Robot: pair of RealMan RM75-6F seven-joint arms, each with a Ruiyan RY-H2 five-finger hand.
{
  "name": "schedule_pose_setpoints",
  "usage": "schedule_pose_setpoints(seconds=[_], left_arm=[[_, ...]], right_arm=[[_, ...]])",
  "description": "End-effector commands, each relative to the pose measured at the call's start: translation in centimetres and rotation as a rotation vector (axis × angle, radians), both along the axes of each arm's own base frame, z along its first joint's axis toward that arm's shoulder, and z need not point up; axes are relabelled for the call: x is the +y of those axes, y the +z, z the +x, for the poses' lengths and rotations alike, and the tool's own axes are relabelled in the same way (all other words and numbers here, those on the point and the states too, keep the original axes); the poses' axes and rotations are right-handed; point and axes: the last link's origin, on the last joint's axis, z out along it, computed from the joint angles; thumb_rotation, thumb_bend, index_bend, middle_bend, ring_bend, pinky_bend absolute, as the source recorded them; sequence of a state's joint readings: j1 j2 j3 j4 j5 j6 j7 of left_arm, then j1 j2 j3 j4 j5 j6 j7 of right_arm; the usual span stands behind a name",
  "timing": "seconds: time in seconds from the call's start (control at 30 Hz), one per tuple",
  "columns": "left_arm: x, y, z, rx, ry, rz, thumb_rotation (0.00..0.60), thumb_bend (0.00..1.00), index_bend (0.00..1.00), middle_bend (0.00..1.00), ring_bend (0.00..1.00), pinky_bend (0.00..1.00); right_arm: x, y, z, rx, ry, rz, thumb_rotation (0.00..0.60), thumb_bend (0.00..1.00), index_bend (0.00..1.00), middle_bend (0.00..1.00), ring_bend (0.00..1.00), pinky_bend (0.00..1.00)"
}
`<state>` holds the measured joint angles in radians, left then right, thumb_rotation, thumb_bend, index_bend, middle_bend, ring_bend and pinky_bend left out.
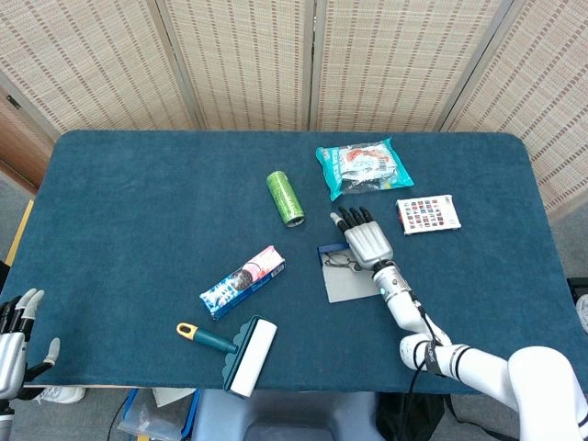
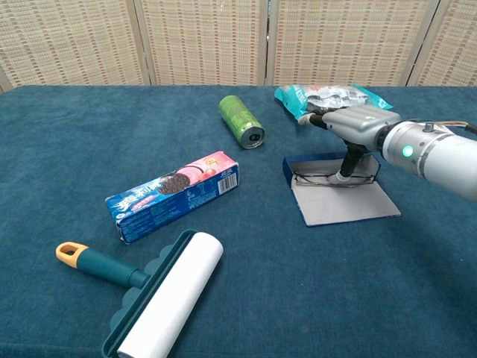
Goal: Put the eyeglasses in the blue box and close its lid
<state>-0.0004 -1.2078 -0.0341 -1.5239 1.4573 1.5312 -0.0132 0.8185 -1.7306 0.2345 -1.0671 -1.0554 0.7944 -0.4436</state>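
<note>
The blue surface carries all the things. On its near side lies a lint roller with a teal handle, and beside it, further in, a blue biscuit box lies on its long side. A green can lies tipped over behind it, and a teal snack bag is at the far side, near a small printed card. The blue box is open, its flat grey lid spread on the surface toward the camera. The right hand hovers over the box with fingers spread flat, and its thumb reaches down onto the eyeglasses, which lie at the back wall of the box; a real grip cannot be seen. The left hand is at the near-left edge, fingers apart, holding nothing.
</note>
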Motion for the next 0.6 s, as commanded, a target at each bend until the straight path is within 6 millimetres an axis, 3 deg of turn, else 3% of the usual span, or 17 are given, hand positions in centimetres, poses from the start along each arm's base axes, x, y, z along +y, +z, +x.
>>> schedule_pose_setpoints(seconds=[0.03, 0.27, 0.6], left_arm=[[0.0, 0.0, 0.0, 0.001, 0.001, 0.0, 0.6, 0.4, 0.0, 0.0, 0.0, 0.0], [0.0, 0.0, -0.1, 0.0, 0.004, 0.004, 0.6, 0.4, 0.0, 0.0, 0.0, 0.0], [0.1, -0.1, 0.0, -0.002, -0.003, -0.001, 0.6, 0.4, 0.0, 0.0, 0.0, 0.0]], right_arm=[[-0.4, -0.2, 0.1, 0.002, -0.006, -0.001, 0.6, 0.15, 0.0, 0.0, 0.0, 0.0], [-1.0, -0.1, 0.3, 0.003, -0.012, -0.003, 0.6, 0.15, 0.0, 0.0, 0.0, 0.0], [1.0, 1.4, -1.6, 0.038, 0.0, 0.003, 0.6, 0.15, 0.0, 0.0, 0.0, 0.0]])
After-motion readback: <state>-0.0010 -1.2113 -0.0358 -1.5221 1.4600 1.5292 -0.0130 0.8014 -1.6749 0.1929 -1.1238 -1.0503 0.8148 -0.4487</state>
